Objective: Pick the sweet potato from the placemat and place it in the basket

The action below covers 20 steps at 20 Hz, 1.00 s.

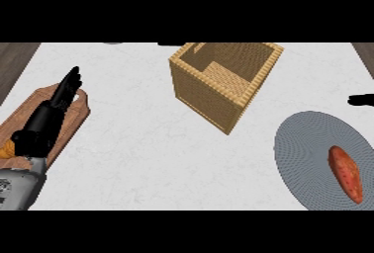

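Observation:
An orange-red sweet potato point(346, 173) lies on the round grey placemat point(306, 148) at the right edge of the head view. A tall square wicker basket point(219, 94) stands at the top centre, open side up. My left hand point(51, 116) rests at the left with straight fingers pointing up, over a wooden board, holding nothing. A small black shape point(361, 100) shows at the right edge above the placemat; it is the tip of my right hand. The rest of my right hand does not show.
A wooden cutting board point(73, 123) lies at the left under my left hand, with an orange object point(6, 148) at its left edge. White counter stretches between the board, the basket and the placemat. Dark wood borders the top corners.

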Each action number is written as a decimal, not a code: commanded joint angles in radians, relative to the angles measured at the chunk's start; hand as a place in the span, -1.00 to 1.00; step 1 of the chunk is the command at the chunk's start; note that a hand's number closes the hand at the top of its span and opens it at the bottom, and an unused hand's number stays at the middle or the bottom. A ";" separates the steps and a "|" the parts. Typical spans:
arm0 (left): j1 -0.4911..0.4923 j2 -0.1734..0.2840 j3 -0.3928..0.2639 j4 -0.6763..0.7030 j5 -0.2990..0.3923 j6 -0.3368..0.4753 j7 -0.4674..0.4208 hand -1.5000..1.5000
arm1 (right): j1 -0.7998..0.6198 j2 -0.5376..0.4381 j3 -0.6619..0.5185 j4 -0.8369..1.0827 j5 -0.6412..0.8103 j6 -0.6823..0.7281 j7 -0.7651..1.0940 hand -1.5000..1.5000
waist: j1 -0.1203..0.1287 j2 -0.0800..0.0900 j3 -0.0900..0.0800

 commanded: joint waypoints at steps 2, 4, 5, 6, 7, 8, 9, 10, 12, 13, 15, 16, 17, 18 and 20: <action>-0.014 0.001 0.032 -0.022 -0.001 -0.030 0.033 0.00 | -0.051 0.112 0.048 0.132 0.231 0.046 -0.134 -1.00 | 0.005 0.001 0.001; -0.032 -0.015 0.037 -0.003 -0.019 -0.034 0.050 0.00 | -0.033 0.062 -0.017 0.133 0.225 0.099 -0.191 -1.00 | -0.011 -0.002 0.001; -0.044 -0.040 0.037 0.027 -0.026 -0.025 0.030 0.00 | 0.008 0.149 0.039 0.096 0.281 0.021 -0.160 -1.00 | -0.013 -0.002 0.001; 0.003 -0.022 0.042 -0.017 -0.018 -0.040 0.008 0.00 | 0.003 0.171 0.083 0.126 0.356 -0.003 -0.202 -1.00 | -0.003 -0.001 0.001; -0.007 -0.042 0.026 -0.047 -0.037 -0.012 0.055 0.00 | -0.017 0.154 0.090 0.177 0.412 0.004 -0.265 -1.00 | 0.000 0.000 0.002; -0.050 -0.031 0.047 0.033 -0.039 -0.040 0.019 0.00 | -0.004 0.150 0.104 0.177 0.449 -0.006 -0.297 -1.00 | -0.008 0.000 0.001; 0.014 -0.038 0.049 -0.013 -0.038 -0.035 0.002 0.00 | -0.027 0.172 0.118 0.194 0.482 -0.013 -0.300 -1.00 | -0.001 -0.001 0.001; -0.006 -0.022 0.080 0.005 -0.020 -0.054 0.007 0.00 | 0.009 0.178 0.124 0.201 0.498 -0.024 -0.304 -1.00 | -0.007 -0.001 0.001; 0.031 -0.040 0.058 -0.016 -0.040 -0.057 -0.003 0.00 | 0.008 0.223 0.155 0.160 0.516 -0.003 -0.229 -1.00 | -0.008 -0.003 0.000; -0.010 -0.038 0.082 0.003 -0.022 -0.073 0.026 0.00 | 0.043 0.175 0.139 0.181 0.557 -0.022 -0.316 -1.00 | -0.014 -0.003 0.001; -0.018 -0.042 0.095 0.002 -0.020 -0.094 0.038 0.00 | 0.029 0.236 0.153 0.187 0.595 -0.020 -0.286 -1.00 | -0.013 -0.003 0.000; 0.008 -0.054 0.086 -0.019 -0.059 -0.049 0.028 0.00 | 0.066 0.189 0.157 0.246 0.649 -0.090 -0.399 -1.00 | -0.012 -0.003 0.001; 0.027 -0.060 0.071 -0.065 -0.066 -0.058 0.051 0.00 | 0.044 0.248 0.173 0.262 0.675 -0.095 -0.354 -1.00 | -0.008 -0.003 0.001; -0.008 -0.056 0.100 0.026 -0.059 -0.086 -0.005 0.00 | 0.056 0.269 0.178 0.270 0.688 -0.102 -0.365 -1.00 | -0.013 -0.002 0.001; -0.031 -0.047 0.125 0.013 -0.044 -0.113 0.038 0.00 | 0.066 0.223 0.143 0.306 0.719 -0.121 -0.461 -1.00 | -0.015 -0.003 0.001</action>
